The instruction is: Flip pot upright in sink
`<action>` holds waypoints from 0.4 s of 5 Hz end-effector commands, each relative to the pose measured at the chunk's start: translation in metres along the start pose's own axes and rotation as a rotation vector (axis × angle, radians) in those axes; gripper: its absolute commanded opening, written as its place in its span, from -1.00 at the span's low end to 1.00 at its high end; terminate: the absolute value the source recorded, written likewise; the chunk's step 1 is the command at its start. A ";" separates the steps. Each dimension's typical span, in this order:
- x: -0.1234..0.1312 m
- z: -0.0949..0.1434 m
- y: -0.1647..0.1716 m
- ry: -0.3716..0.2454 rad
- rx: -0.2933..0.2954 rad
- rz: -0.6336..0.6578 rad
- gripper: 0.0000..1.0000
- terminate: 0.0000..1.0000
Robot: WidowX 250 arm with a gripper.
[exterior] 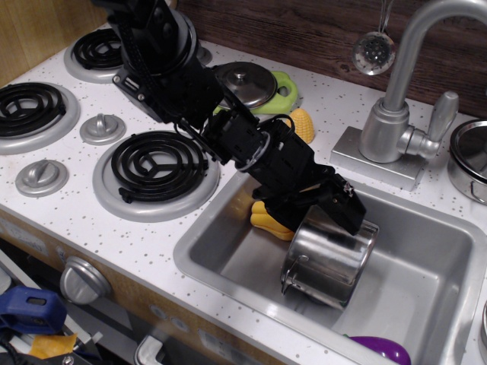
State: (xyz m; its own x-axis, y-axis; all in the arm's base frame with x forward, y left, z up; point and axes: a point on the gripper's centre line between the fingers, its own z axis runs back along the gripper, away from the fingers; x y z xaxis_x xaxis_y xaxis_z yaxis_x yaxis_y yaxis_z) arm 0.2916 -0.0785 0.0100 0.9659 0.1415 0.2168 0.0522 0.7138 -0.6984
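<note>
Evidently the gripper [351,215] is still open at the upper rim of the pot [329,258], which lies on its side just below it inside the sink [228,262]. Mirror-smooth cylindrical steel could slip from a thin-edge pinch and clatter onto the glossy yellow toy pepper [268,219] just beside the black fingers.

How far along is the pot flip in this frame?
Done: the gripper has reached the pot inside the sink and sits at its upper rim. In hand: the pot still lies on its side; the jaws are still open at the rim. Left: making the turn, setting it flat, letting go.
</note>
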 end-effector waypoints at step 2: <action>0.003 -0.004 -0.007 -0.061 -0.101 0.005 -1.00 -1.00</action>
State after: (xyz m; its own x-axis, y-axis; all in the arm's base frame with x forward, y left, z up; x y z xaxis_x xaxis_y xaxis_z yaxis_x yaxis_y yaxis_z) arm 0.2915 -0.0887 0.0064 0.9555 0.1992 0.2175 0.0436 0.6338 -0.7723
